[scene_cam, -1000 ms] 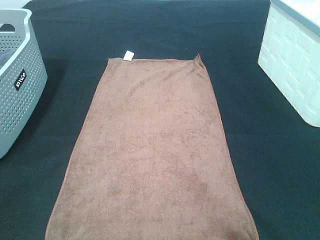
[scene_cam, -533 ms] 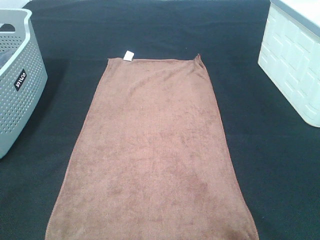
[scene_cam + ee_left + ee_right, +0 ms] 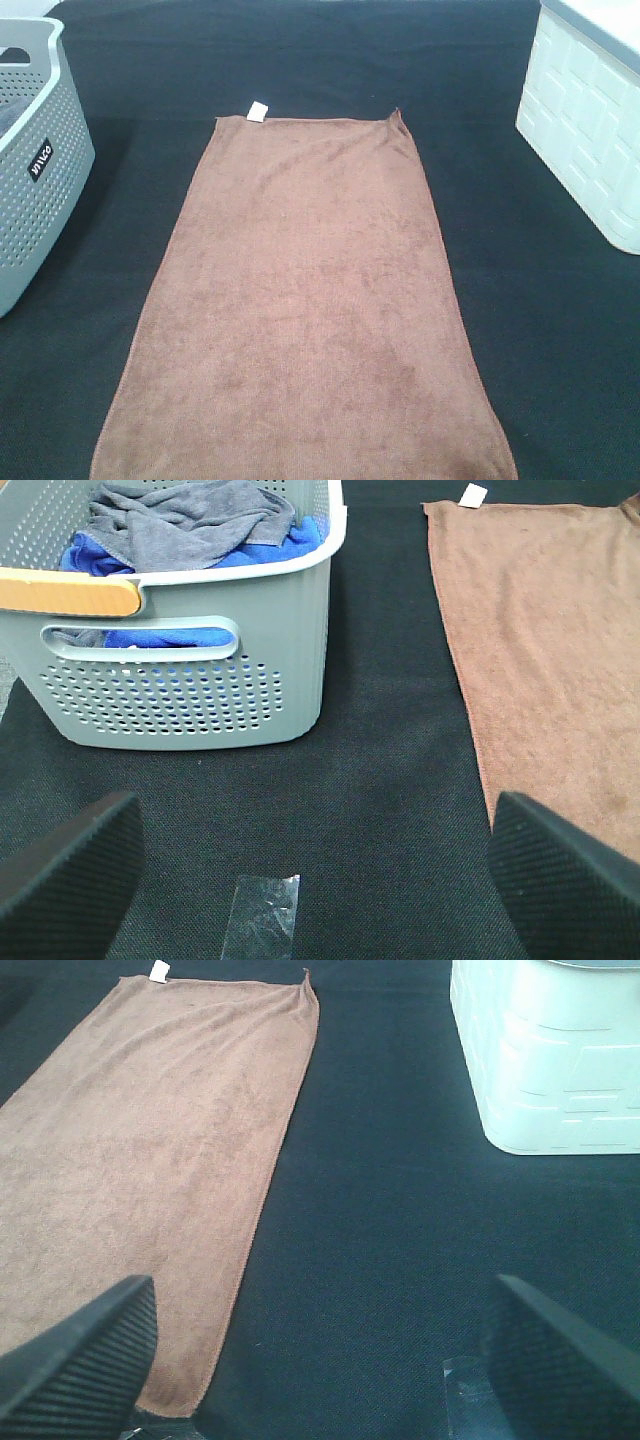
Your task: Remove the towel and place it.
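- The towel (image 3: 300, 310) lies flat and spread out in the middle of the black table cloth (image 3: 300, 60). It sits between the grey basket (image 3: 35, 160) on the left and the white box (image 3: 590, 120) on the right, and touches neither.
- It looks soft, fluffy and light. It will likely bend and droop when lifted, and it will not break.
- A good place to grab looks like a corner or an edge. The two near corners sit closest to the arms.
- Its long side runs from near to far. The small white tag (image 3: 257, 110) is at the far left corner.
- The left gripper (image 3: 310, 865) is wide apart and holds nothing. It hangs over the cloth near the towel's left edge.
- The right gripper (image 3: 320, 1345) is wide apart and empty too, over the towel's near right corner.
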Robot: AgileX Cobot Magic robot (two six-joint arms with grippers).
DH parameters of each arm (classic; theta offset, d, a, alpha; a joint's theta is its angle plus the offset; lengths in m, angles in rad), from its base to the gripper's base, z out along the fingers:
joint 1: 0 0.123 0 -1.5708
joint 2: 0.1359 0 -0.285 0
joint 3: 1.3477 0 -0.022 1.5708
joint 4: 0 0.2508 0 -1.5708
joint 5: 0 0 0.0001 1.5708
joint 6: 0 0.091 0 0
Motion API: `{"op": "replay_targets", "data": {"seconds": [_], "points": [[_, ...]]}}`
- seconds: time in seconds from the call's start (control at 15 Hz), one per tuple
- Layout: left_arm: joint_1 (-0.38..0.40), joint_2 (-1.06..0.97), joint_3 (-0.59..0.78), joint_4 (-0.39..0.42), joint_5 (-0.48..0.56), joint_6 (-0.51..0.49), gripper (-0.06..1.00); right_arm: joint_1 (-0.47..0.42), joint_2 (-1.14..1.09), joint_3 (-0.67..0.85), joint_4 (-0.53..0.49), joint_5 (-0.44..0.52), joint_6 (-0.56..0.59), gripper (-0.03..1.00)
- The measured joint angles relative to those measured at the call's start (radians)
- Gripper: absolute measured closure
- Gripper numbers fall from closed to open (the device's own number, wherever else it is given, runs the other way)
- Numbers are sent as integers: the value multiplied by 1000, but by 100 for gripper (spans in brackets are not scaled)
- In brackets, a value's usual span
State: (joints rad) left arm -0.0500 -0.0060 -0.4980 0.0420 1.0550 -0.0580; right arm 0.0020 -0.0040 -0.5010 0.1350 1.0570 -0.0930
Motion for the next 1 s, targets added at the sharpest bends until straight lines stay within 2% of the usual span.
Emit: {"op": "replay_targets", "data": {"seconds": [0.27, 1.0], "points": [[0, 0, 0, 3, 0, -10, 6, 0, 0, 0, -68, 0, -2, 14], [0, 0, 0, -3, 0, -13, 6, 0, 0, 0, -71, 0, -2, 14]]}}
